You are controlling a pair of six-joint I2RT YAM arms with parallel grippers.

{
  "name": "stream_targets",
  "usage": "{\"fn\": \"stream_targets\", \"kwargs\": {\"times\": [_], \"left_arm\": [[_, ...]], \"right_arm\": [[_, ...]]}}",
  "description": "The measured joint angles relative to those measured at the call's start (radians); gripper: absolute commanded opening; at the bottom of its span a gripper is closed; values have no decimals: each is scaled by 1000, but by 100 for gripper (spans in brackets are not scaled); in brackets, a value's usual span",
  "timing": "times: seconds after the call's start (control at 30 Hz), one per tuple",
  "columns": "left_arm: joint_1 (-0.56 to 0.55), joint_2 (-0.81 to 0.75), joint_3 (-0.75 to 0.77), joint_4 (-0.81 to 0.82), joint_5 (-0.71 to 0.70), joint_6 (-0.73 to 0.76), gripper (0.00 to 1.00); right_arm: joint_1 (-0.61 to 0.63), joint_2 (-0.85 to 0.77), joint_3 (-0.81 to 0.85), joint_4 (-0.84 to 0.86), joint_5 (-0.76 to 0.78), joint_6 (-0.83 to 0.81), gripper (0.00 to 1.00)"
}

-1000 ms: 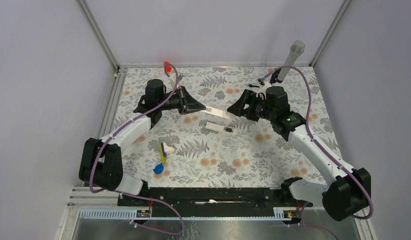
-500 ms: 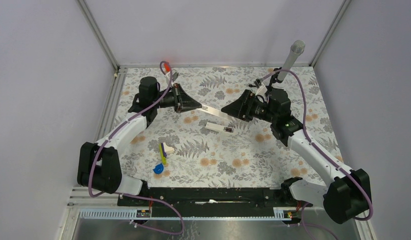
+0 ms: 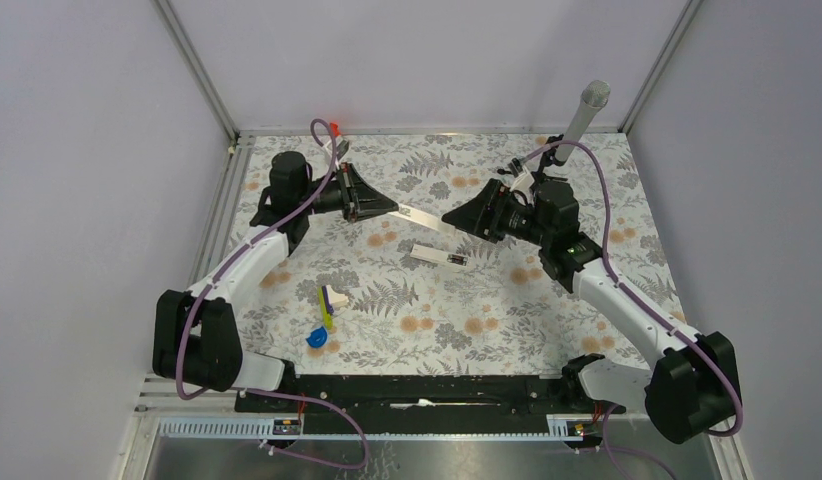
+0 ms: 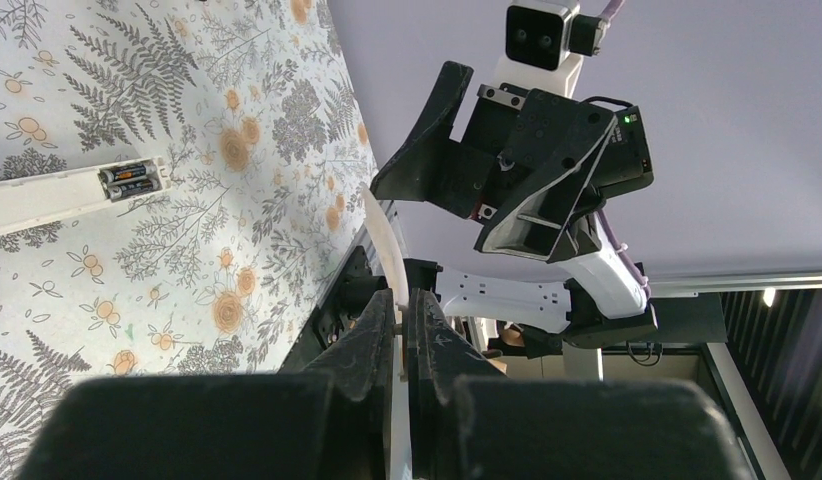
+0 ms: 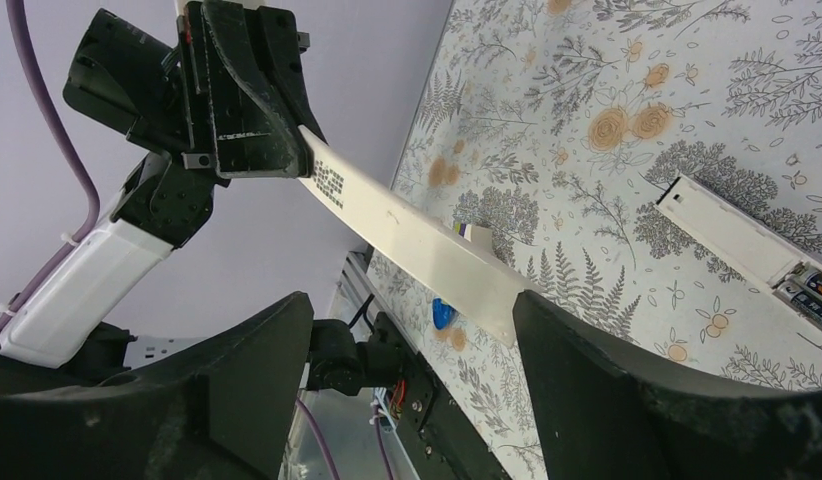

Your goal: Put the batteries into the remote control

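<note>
the left gripper (image 4: 402,305) is clamped tight on one end of a thin white strip (image 5: 417,240), its jaws pressed together with only the strip's edge between them. the strip reaches out from those jaws, clear of the surface, toward the other arm; it is flat and plain, with a patch of small grey printed marks close to the held end. the right gripper (image 5: 415,300) faces it head-on with its jaws spread wide. the strip's free end lies in the gap between them, closer to one finger (image 5: 627,400) than the other, and whether it touches that finger cannot be told; the right gripper has hold of nothing.

the remote control (image 3: 439,256) lies flat on the floral surface (image 3: 487,320), around the middle and a little toward the far edge, just nearer the arm bases than the raised strip and between the two grippers. its compartment is uncovered at the end pointing to the right edge, and the batteries (image 4: 132,178) sit there side by side, dark with bright bands.

further out, a yellow, white and blue toy cluster (image 3: 325,310) rests toward the near left part of the surface, well apart from the remote. a grey cylinder (image 3: 584,120) stands tilted at the far right corner, and a small orange-red object (image 3: 334,130) sits at the far edge behind the left arm.
</note>
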Motion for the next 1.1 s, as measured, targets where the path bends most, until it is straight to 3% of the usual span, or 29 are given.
{"fn": "stream_targets", "kwargs": {"times": [0.37, 0.53, 0.77, 0.93, 1.1], "left_arm": [[18, -2, 0, 21, 15, -16, 0], [19, -2, 0, 27, 16, -20, 0], [19, -2, -5, 73, 21, -61, 0], [19, -2, -15, 112, 23, -93, 0], [19, -2, -18, 108, 21, -93, 11]], "right_arm": [[0, 10, 2, -114, 103, -31, 82], [0, 10, -6, -60, 91, -3, 78], [0, 47, -35, 148, 6, 138, 57], [0, 92, -42, 260, -65, 238, 27], [0, 95, -43, 287, -93, 274, 6]]}}
